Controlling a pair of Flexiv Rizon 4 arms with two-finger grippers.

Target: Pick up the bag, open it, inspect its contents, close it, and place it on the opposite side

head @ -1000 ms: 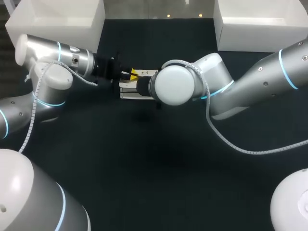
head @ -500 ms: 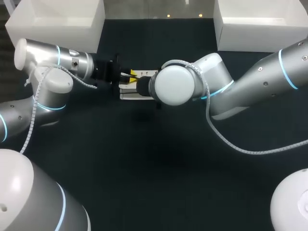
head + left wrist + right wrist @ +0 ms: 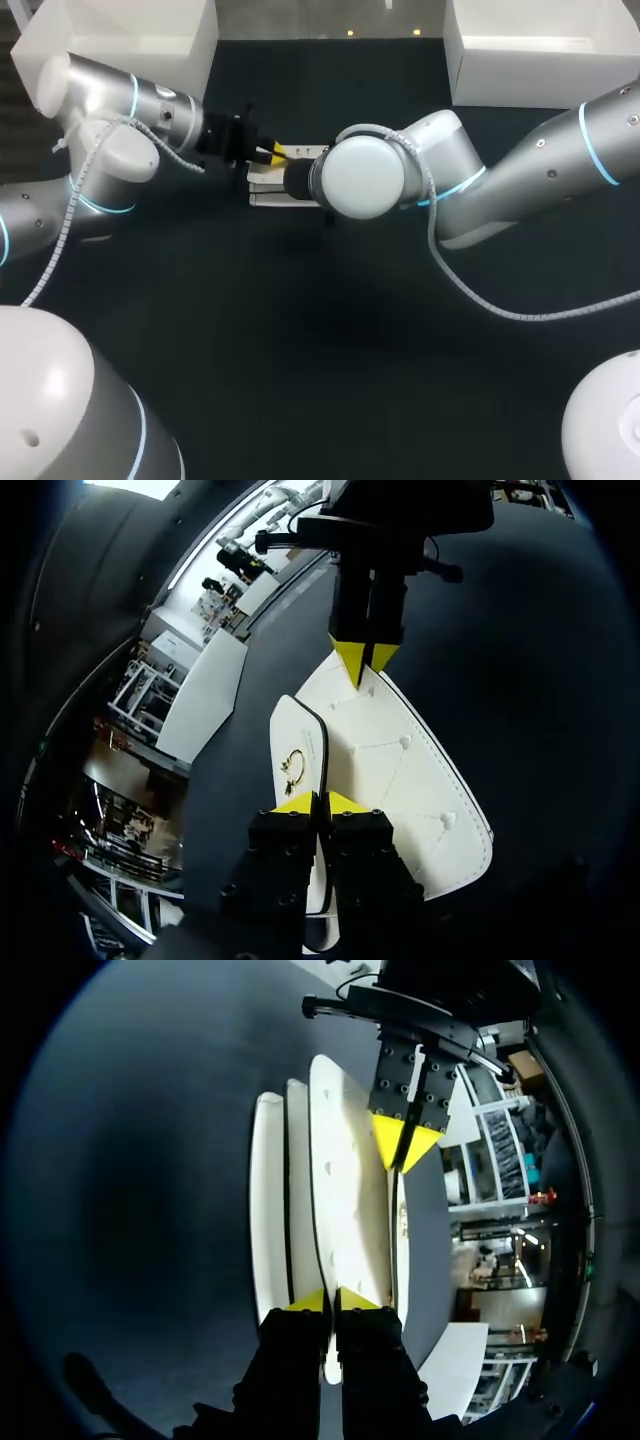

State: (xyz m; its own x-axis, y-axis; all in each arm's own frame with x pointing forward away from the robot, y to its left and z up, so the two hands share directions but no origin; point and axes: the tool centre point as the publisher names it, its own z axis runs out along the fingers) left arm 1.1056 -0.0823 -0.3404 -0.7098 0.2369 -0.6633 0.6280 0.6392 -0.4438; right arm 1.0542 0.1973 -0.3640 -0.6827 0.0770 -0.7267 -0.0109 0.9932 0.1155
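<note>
the white bag (image 3: 400, 770) reaches past our left jaws, which are close to our right jaws; both pairs are closed tight, gripping the edges of different panels.

Right gripper (image 3: 332, 1300): fingers closed together on the near edge of the white bag (image 3: 345, 1190). Bag lies edge-on over the dark desk (image 3: 150, 1160), its panels fanned apart. Left gripper (image 3: 404, 1146): fingers pinched together at the edge of the bag's flap.
</note>
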